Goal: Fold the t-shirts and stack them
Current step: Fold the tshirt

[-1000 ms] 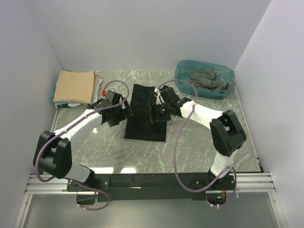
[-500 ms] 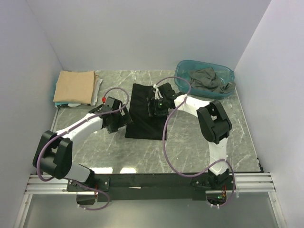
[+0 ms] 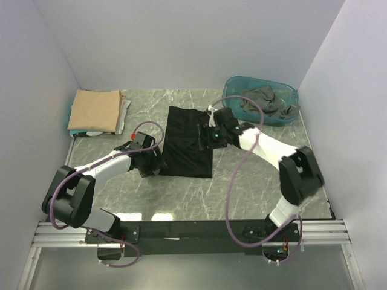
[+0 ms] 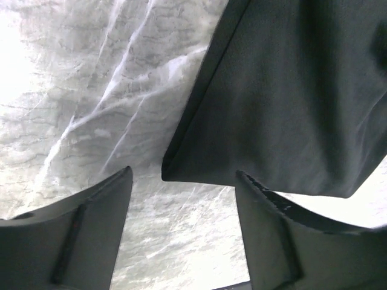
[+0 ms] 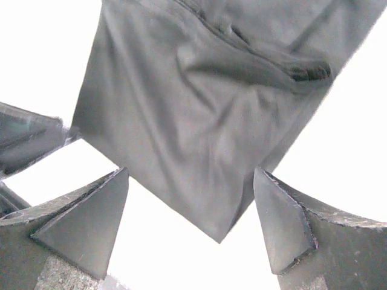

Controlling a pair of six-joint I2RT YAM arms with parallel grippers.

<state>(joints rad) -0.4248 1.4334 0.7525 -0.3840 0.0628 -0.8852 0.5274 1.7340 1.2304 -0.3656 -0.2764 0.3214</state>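
Gaping empty, both end effectors [image 4: 182,180] [image 5: 190,175], above black t-shirt [image 3: 189,144]

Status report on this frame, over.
Left gripper open at near-left corner of black t-shirt. Right gripper open over its right edge. Shirt flat, ungripped. Nothing lying on it.

**One folded flat, one stacked, one crumpled**

The black shirt [image 3: 188,142] lies flat in the middle of the table [image 3: 254,181], folded into a long rectangle running from far to near (the right wrist view shows a few creases on it). The tan shirt [image 3: 94,109] sits neatly folded in the far left corner, on top of thin pale ones [image 3: 125,110] whose edges peek out. The dark grey shirt [image 3: 263,99] lies crumpled in the teal tub [image 3: 231,92] at the far right
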